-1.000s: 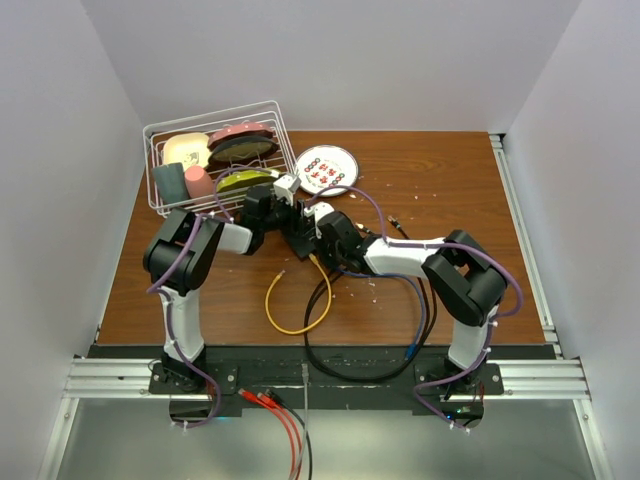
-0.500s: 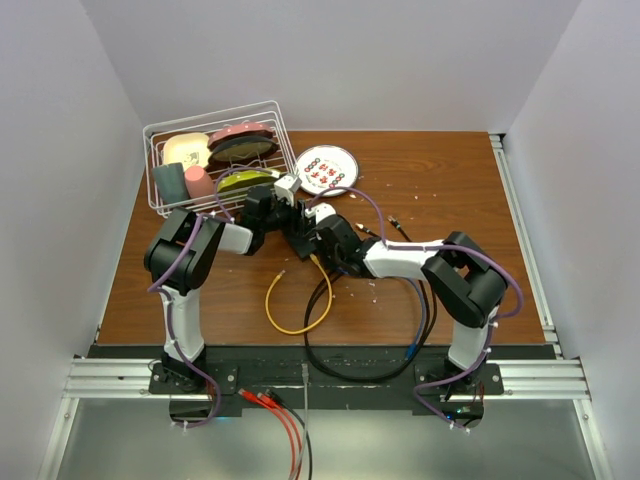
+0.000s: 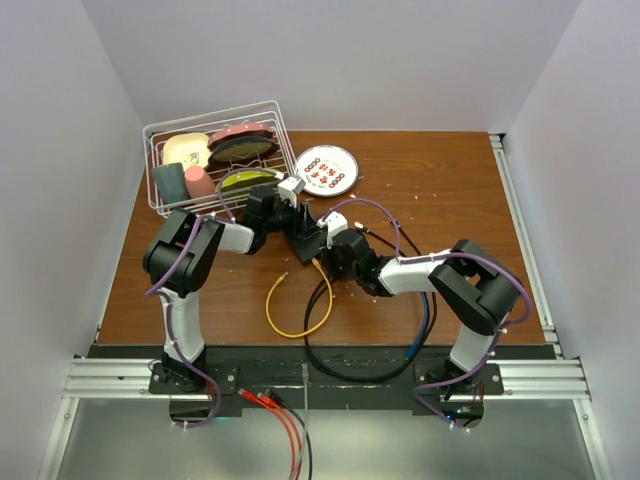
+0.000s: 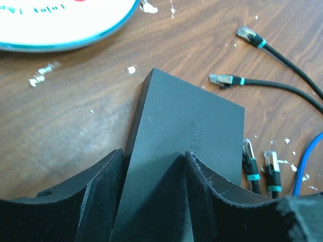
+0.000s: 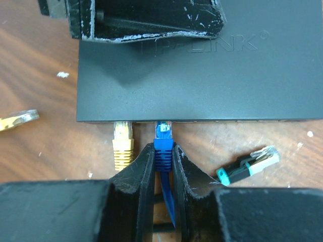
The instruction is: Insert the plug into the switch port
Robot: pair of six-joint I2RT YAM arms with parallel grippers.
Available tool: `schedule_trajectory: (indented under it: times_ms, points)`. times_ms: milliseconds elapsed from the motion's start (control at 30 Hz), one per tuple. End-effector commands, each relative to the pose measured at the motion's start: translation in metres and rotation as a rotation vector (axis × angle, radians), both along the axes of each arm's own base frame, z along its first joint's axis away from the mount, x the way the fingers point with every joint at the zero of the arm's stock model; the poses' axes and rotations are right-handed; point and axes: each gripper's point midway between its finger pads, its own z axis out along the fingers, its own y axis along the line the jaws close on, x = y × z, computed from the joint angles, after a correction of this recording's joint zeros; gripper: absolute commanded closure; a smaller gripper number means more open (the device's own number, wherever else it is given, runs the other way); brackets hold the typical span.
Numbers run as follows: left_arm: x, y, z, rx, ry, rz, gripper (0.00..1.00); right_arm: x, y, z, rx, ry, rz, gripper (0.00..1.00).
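Observation:
The flat black switch point(image 5: 192, 75) lies on the wooden table. Its port edge faces my right gripper point(image 5: 163, 151), and the ports themselves are hidden under that edge. This gripper is shut on the boot of a blue plug point(image 5: 163, 138), whose clear tip is in the port while part of the head still shows. A yellow plug point(image 5: 122, 143) sits in the neighbouring port on the left. My left gripper point(image 4: 151, 161) is shut on the switch point(image 4: 186, 131) from the far side, one finger on its top face. In the top view both grippers meet at the switch point(image 3: 303, 232).
A white wire basket point(image 3: 215, 150) of dishes stands at the back left, with a white plate point(image 3: 327, 170) beside it. A loose black plug with a teal band point(image 5: 247, 166) lies right of my fingers. Yellow cable point(image 3: 290, 310) and black cable point(image 3: 340, 360) loop near the table's front edge.
My right arm has shifted right and toward the near edge, its elbow lower and its wrist turned. The left arm and the switch have stayed put.

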Motion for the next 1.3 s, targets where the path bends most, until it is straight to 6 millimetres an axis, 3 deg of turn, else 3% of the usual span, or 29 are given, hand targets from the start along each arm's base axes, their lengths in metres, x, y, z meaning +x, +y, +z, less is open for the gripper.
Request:
schedule_trajectory:
  times_ms: [0, 267, 533, 867, 1267]
  points:
    - [-0.130, -0.020, -0.049, 0.019, 0.434, -0.233, 1.00, 0.007, 0.015, 0.026, 0.119, -0.105, 0.055, 1.00]
    - [-0.155, -0.028, -0.048, -0.003, 0.475, -0.288, 1.00, 0.011, 0.013, 0.029, 0.135, -0.140, 0.027, 1.00]
    - [-0.181, -0.028, -0.041, -0.017, 0.527, -0.281, 1.00, 0.042, 0.011, 0.043, 0.144, -0.180, -0.126, 1.00]
    - [-0.205, -0.040, -0.030, -0.039, 0.534, -0.337, 1.00, 0.061, 0.043, 0.069, 0.212, -0.230, -0.068, 1.00]
    - [-0.233, -0.049, -0.030, -0.014, 0.592, -0.382, 1.00, 0.080, 0.058, 0.071, 0.218, -0.240, -0.089, 1.00]
